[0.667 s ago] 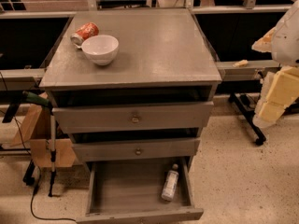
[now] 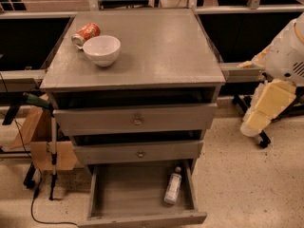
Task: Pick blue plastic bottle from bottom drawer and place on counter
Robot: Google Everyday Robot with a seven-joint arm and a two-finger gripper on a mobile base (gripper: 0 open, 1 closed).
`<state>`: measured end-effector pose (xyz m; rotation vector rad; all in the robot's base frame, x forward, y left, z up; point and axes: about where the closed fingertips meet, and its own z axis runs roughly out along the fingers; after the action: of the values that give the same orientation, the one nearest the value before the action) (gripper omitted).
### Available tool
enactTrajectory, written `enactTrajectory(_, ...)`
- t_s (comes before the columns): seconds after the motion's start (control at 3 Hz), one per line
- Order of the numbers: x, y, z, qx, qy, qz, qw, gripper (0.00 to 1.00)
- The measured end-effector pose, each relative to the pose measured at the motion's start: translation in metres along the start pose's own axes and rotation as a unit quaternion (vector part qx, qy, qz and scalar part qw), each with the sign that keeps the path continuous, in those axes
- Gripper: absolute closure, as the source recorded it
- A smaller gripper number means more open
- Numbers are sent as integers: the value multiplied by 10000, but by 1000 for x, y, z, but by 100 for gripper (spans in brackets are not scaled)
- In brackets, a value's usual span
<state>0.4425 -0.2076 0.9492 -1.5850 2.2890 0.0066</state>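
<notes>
The blue plastic bottle [image 2: 173, 186] lies on its side at the right of the open bottom drawer [image 2: 128, 194], white cap pointing to the back. The counter [image 2: 161, 46] is the grey top of the cabinet. My arm, with white and cream segments, hangs at the right edge of the view. Its gripper [image 2: 251, 125] is at the lower end, to the right of the cabinet at about the height of the top drawer, well above and to the right of the bottle.
A white bowl [image 2: 101, 49] and an orange soda can [image 2: 86, 33] lying on its side sit at the counter's back left. Two knobbed drawers [image 2: 137, 120] are slightly pulled out above the bottom one. A cardboard box [image 2: 45, 144], a stand and cables are left of the cabinet.
My arm at the right has shifted slightly down and to the left. The bottle, drawers, bowl and can have not moved.
</notes>
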Motion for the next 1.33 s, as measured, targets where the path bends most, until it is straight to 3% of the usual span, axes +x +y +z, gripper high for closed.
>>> enactTrajectory(0.33, -7, 17, 50, -138, -24, 632, 9979, 0)
enactTrajectory(0.67, -17, 46, 116, -368, -132, 1473, 9883, 0)
enactTrajectory(1.0, -36, 56, 179, -527, -223, 2171, 9745, 0)
enactTrajectory(1.33, -40, 53, 181, -468, -285, 2567, 9649, 0)
